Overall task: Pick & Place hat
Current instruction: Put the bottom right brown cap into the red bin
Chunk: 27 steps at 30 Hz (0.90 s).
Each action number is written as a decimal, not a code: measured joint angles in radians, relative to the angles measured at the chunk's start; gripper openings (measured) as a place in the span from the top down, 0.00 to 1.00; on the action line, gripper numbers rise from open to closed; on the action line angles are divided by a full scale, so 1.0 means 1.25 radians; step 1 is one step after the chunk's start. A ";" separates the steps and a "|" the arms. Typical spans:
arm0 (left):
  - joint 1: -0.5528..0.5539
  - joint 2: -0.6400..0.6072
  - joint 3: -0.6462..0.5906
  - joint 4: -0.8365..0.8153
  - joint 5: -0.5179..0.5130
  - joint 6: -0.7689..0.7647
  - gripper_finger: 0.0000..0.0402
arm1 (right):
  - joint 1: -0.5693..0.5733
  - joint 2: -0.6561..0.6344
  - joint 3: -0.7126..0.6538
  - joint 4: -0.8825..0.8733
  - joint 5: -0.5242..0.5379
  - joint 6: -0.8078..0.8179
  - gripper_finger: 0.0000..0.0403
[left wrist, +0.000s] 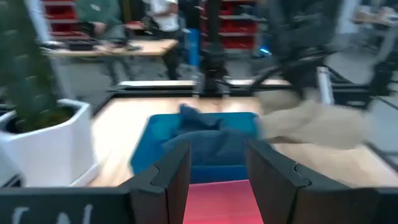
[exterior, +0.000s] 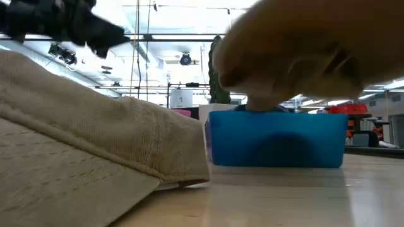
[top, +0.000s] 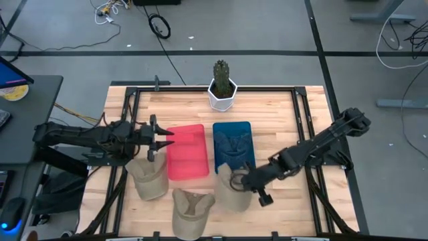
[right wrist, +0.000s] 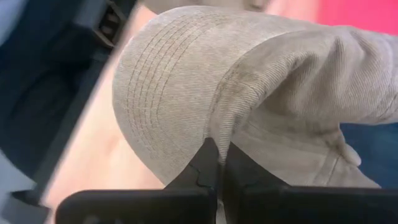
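- Right gripper (top: 242, 179) is at the near edge of the blue bin (top: 233, 144), jaws pinched tight on a fold of a beige hat (right wrist: 261, 93); in the low view the hat hangs blurred above the bin, off the table.
- Left gripper (top: 162, 137) is moving over the left edge of the red bin (top: 185, 151), jaws apart, nothing between them.
- Two more beige hats lie on the table: one near-left (top: 148, 177), one at the near edge (top: 191, 209). A dark blue cloth item sits in the blue bin.
- Risk: the grip is a thin pinch of fabric only; a fast swing could slip the cloth out and drop the hat short of a bin.
- Risk: the brim may catch the bin wall and leave the hat draped over the edge.
- Surface: light wood table (top: 281, 110) in a black frame; potted cactus (top: 222, 84) at the far edge.
- Room: grey floor with cables; people at benches far behind.
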 joint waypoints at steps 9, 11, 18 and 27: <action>-0.057 0.261 0.305 -0.194 0.021 0.105 0.61 | -0.065 0.000 0.057 -0.084 0.009 -0.123 1.00; -0.073 0.326 0.367 -0.228 0.020 0.120 0.61 | -0.070 0.000 0.091 -0.126 0.029 -0.143 1.00; -0.125 0.540 0.602 -0.356 -0.028 0.150 0.61 | -0.076 0.000 0.178 -0.189 0.073 -0.199 1.00; -0.167 0.743 0.835 -0.483 -0.051 0.227 0.61 | -0.079 0.000 0.182 -0.212 0.091 -0.220 1.00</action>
